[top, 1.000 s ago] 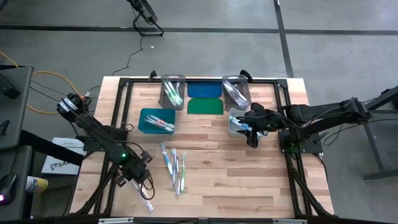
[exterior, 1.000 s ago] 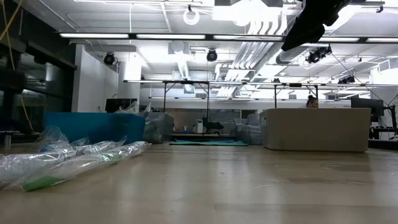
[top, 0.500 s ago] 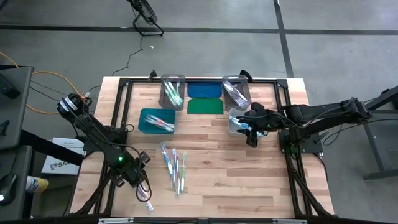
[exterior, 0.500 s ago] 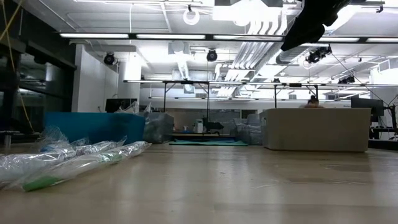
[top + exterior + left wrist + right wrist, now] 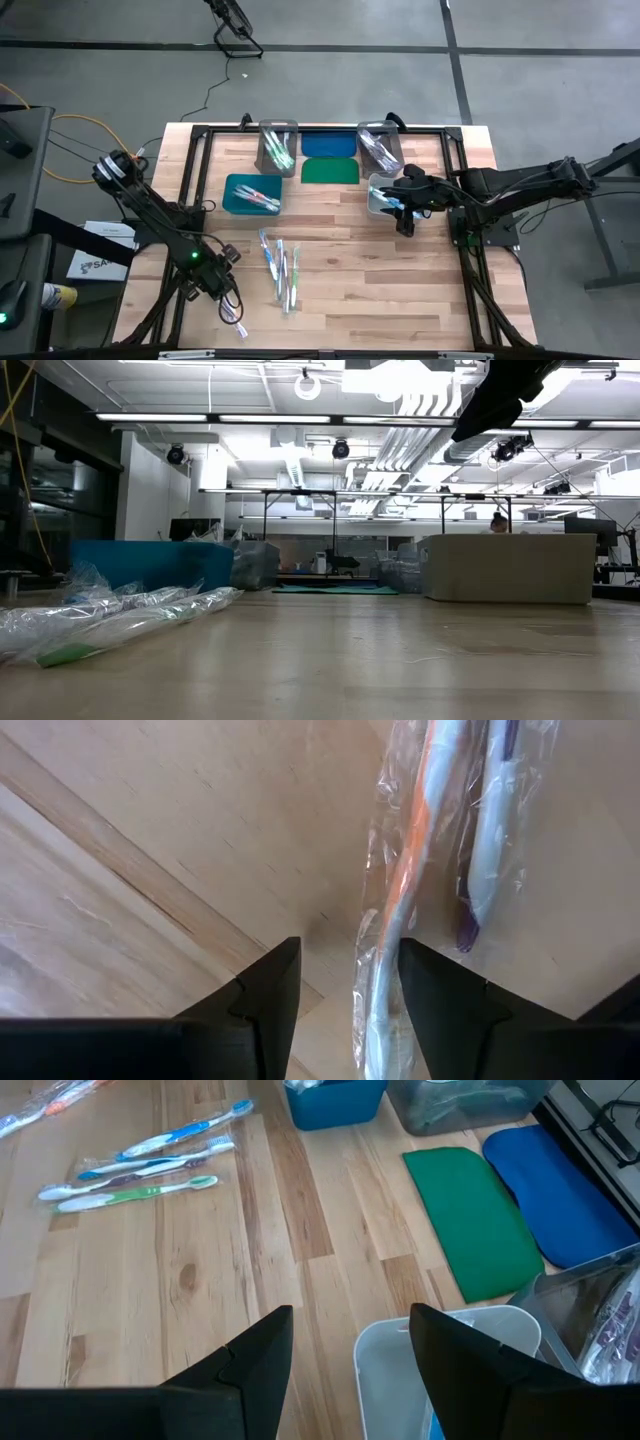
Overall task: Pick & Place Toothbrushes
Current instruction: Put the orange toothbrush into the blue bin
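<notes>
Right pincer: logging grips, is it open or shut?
Open: the right pincer shows a clear gap between its fingers, nothing held, above the pale bin.

Teal bin (image 5: 252, 194), green lid (image 5: 330, 171), blue lid (image 5: 329, 145), pale striped wooden table (image 5: 400, 280).

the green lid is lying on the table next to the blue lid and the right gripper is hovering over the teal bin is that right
Not quite. The high view shows the right gripper over the clear bin, not the teal bin. The green lid does lie beside the blue lid.
</notes>
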`<state>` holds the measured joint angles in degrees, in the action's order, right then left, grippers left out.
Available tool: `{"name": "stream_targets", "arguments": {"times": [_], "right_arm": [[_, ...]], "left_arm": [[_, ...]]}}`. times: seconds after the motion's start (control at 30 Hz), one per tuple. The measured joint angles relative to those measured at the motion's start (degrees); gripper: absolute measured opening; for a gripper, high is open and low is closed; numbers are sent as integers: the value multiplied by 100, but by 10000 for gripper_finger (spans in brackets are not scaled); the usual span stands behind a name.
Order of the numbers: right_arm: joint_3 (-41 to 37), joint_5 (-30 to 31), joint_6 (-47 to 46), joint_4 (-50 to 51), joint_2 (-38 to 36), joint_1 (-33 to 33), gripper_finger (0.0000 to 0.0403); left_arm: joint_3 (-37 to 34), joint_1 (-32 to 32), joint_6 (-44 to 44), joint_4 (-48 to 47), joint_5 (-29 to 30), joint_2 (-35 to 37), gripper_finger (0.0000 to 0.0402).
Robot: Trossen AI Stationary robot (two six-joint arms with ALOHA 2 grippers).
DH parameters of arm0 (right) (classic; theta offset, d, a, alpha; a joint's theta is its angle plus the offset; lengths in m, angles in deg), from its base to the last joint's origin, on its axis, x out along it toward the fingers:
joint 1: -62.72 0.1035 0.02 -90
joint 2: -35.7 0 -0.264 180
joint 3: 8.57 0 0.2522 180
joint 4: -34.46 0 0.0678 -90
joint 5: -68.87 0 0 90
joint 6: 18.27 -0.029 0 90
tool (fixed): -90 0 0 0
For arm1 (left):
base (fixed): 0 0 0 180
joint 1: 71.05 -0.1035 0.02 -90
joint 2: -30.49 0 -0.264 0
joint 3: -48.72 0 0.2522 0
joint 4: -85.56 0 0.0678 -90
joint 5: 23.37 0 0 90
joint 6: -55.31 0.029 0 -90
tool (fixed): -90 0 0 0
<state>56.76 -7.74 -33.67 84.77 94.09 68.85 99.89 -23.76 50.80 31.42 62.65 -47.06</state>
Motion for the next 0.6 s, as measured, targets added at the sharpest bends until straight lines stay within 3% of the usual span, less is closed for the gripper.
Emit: {"name": "stream_targets", "arguments": {"times": [0.27, 0.6], "right_arm": [[0, 0, 8, 0, 2, 0, 195], [0, 0, 17, 0, 2, 0, 195]], "left_arm": [[17, 2, 430, -15, 283, -433, 143], [21, -2, 674, -2, 600, -452, 15]]}}
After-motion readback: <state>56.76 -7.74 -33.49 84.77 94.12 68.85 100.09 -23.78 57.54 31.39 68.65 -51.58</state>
